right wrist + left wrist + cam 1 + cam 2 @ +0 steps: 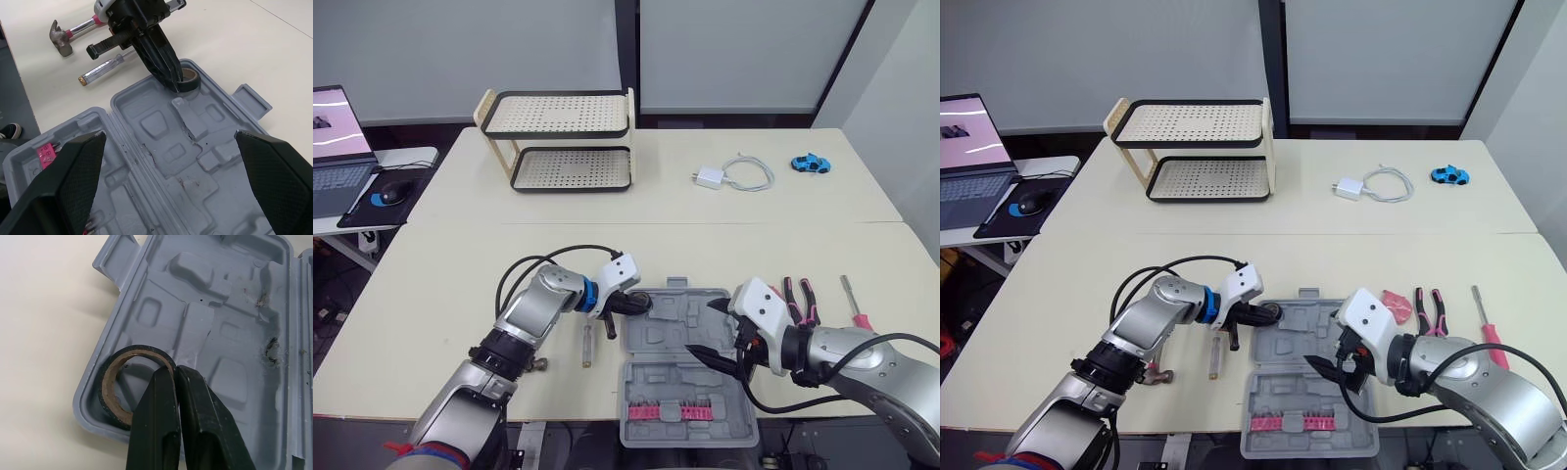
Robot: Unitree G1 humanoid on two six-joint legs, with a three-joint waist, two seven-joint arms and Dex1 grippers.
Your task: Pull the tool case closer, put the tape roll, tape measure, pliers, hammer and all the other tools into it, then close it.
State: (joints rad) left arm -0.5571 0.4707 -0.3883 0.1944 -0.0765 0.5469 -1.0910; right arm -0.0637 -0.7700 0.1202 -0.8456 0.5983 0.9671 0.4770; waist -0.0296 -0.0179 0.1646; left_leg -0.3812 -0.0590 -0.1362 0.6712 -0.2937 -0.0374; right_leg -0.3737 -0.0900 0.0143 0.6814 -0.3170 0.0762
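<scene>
Left gripper (175, 371) is narrow, pinched on the wall of the black tape roll with a brown cardboard core (106, 396). The roll sits in the left corner of the far half of the open grey moulded-plastic tool case (656, 338), tilted against the corner wall. Right gripper (710, 330) hangs over the case's right side, jaws spread wide and holding nothing. The case lies flat near the table's front edge, between the two arms. Count: one case, one tape roll, one steel-headed hammer with a pink-banded handle (73, 34), one pair of pliers with pink-and-black grips (800, 299) and two screwdrivers. One screwdriver is clear-handled (105, 67), just left of the case beside the hammer; the other is red-handled (854, 304), right of the pliers. A small pink item (1393, 299) lies just left of the pliers (cannot tell what it is). The case interior is matte, with rectangular recesses. A pink bit strip (674, 412) sits in the near half.
</scene>
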